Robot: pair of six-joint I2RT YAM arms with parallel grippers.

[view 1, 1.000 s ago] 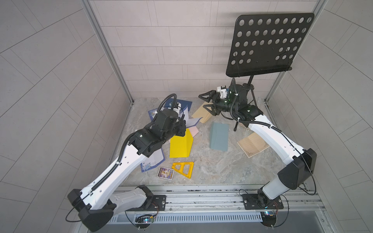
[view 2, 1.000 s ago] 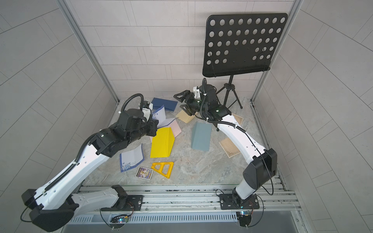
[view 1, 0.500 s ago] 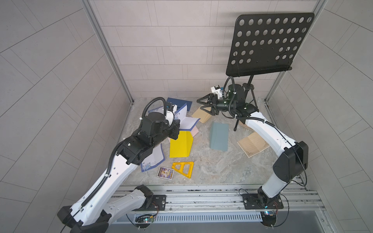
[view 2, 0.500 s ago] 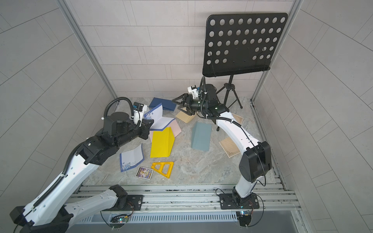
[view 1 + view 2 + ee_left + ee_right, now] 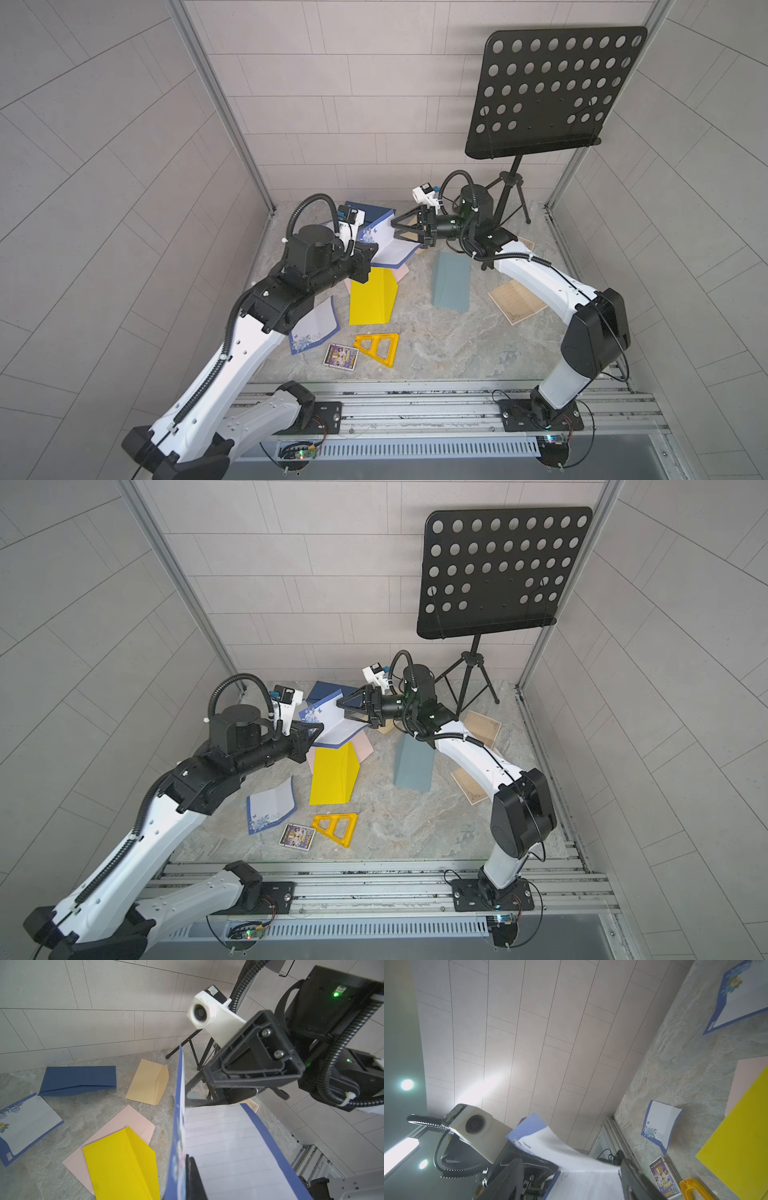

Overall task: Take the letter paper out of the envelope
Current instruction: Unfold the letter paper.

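The letter paper (image 5: 390, 245) (image 5: 332, 721) (image 5: 228, 1147) (image 5: 571, 1159) is a white lined sheet with a blue border, held in the air and curling. My left gripper (image 5: 368, 253) (image 5: 316, 731) (image 5: 188, 1167) is shut on its near edge. My right gripper (image 5: 395, 230) (image 5: 340, 710) (image 5: 571, 1180) is open, and the sheet's far edge lies between its spread jaws. A yellow envelope (image 5: 372, 297) (image 5: 334, 775) (image 5: 120, 1167) lies flat on the table just below. The paper is clear of every envelope.
On the table lie a grey-green envelope (image 5: 452, 280), a navy envelope (image 5: 79, 1079), a tan envelope (image 5: 147, 1082), a pink envelope (image 5: 124, 1122), a second blue-bordered sheet (image 5: 316, 328), tan sheets (image 5: 517, 301), a yellow triangle ruler (image 5: 378, 347) and a card (image 5: 341, 356). A black music stand (image 5: 552, 91) rises at the back right.
My left arm has pulled back to the left, lifting the letter paper up from over the yellow envelope. My right gripper has moved left to the sheet's far edge.
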